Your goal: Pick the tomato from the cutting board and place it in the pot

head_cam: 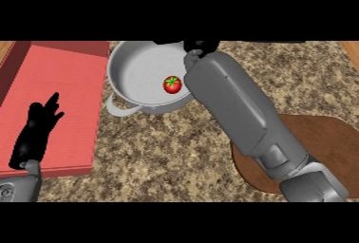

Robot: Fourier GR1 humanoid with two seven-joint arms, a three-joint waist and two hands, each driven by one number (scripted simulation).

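A: Item one, your right hand (200, 46)?
B: At the grey metal pot's (133, 64) far rim; finger state cannot be told.
A: The round red tomato (172, 84)?
B: Inside that pot.
A: Your left hand (36, 130)?
B: Fingers straight, over the red open box.
A: Surface?
B: Speckled brown stone counter (161, 152), brown wooden cutting board (329, 142) at right.
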